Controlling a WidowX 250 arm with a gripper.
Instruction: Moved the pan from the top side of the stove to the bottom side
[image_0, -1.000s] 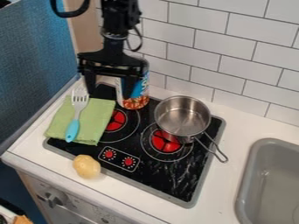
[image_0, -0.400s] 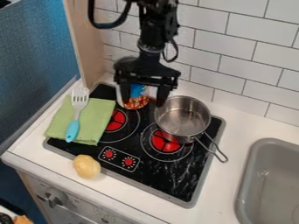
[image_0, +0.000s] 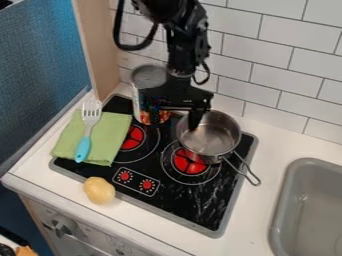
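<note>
Over the black stove top, my pincer (image_0: 174, 116), spread open, has come down to the pan (image_0: 215, 142); gripping looks next.

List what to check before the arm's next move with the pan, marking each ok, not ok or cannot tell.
1. Pan upright on the stove's top side: ok.
2. Gripper at the pan, fingers apart: ok.
3. Pan gripped: not ok, the fingers are not closed on it.
4. Gripper clear of the can: cannot tell, they overlap in this view.
5. Pan handle clear of the green cloth: ok.
6. Potato off the burners: ok.
</note>
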